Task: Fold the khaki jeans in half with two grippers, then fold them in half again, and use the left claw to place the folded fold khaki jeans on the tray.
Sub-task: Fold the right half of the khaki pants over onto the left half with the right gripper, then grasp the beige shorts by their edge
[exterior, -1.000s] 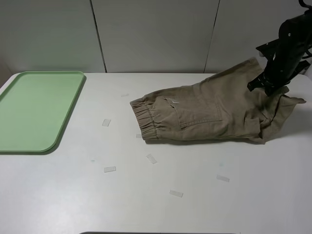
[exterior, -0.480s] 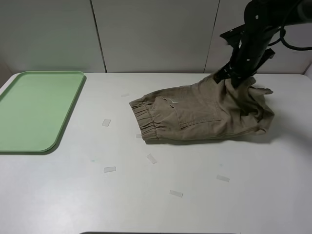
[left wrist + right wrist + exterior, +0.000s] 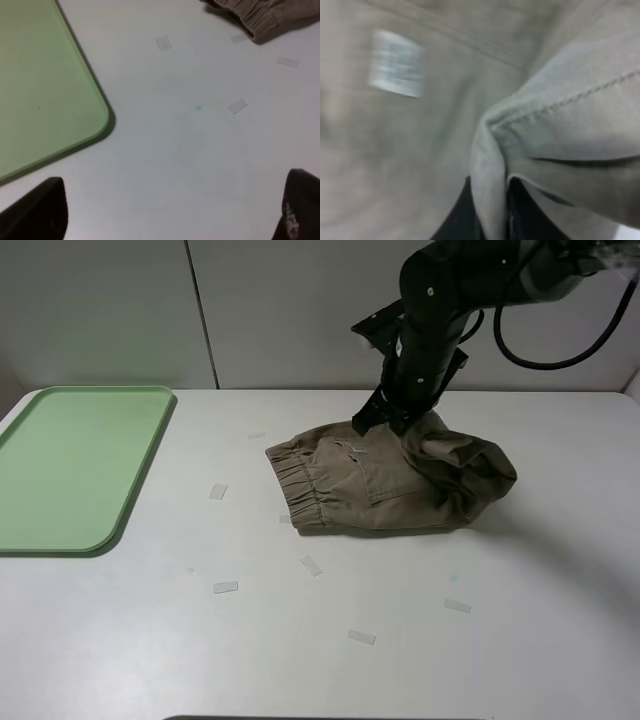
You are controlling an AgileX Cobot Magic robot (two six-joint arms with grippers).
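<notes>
The khaki jeans [image 3: 400, 480] lie right of the table's middle, with the elastic waistband pointing left. My right gripper [image 3: 385, 420] is shut on the leg end of the fabric and holds it raised over the middle of the garment, so the right side bulges into a rounded fold. The right wrist view is filled with pinched khaki cloth [image 3: 560, 130] between the black fingers [image 3: 465, 215]. My left gripper [image 3: 170, 207] is open over bare table with nothing between its fingers, beside the corner of the green tray [image 3: 40, 85]. The waistband [image 3: 270, 15] shows at that view's edge.
The mint-green tray [image 3: 70, 465] rests at the table's left edge with nothing on it. Several small clear tape strips [image 3: 225, 587] are stuck to the white table in front of and left of the jeans. A grey panel wall stands behind.
My right gripper has swung left from the far right of the table, dragging the leg end over the jeans toward the waistband. The garment now looks much shorter.
</notes>
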